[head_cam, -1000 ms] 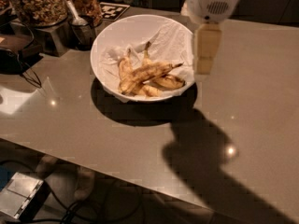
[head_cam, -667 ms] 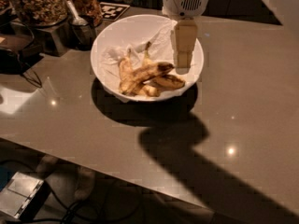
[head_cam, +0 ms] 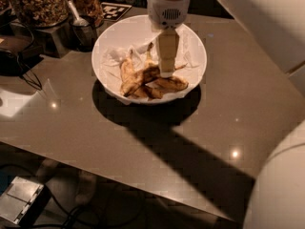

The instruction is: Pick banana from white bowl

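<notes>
While the banana lies among the others in the white bowl, just left of and below the gripper, that claw has swung in from the right rim to hang over the bowl's middle. I cannot tell whether it is parted or closed. The grasp looks near but not yet made.

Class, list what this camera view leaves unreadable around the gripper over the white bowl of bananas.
- Camera view: the gripper, tip-down inside the wide white bowl, covers its own contact with the long brown-streaked banana; touching or not is unreadable.
- Bowl's far rim: hidden behind the gripper's wrist.
- The glass jar, top left: cut off by the top edge.
</notes>
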`<action>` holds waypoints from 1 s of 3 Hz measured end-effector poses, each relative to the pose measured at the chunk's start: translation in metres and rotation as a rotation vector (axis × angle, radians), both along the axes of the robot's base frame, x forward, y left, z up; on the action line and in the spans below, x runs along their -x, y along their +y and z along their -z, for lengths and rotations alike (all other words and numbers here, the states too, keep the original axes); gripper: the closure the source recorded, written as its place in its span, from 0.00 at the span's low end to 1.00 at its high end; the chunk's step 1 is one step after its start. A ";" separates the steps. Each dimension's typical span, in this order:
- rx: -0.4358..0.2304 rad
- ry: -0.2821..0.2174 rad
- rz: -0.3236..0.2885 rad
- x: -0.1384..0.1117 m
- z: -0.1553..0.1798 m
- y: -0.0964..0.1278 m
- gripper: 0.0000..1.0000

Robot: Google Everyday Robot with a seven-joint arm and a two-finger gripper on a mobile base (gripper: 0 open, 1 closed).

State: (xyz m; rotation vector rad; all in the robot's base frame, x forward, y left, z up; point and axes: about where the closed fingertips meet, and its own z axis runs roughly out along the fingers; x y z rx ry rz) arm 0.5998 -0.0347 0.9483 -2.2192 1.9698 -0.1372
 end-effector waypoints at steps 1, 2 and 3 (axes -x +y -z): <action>0.024 0.043 0.008 -0.004 0.023 0.006 0.25; 0.048 0.102 0.019 -0.005 0.052 0.007 0.28; 0.065 0.150 0.023 -0.005 0.076 0.006 0.28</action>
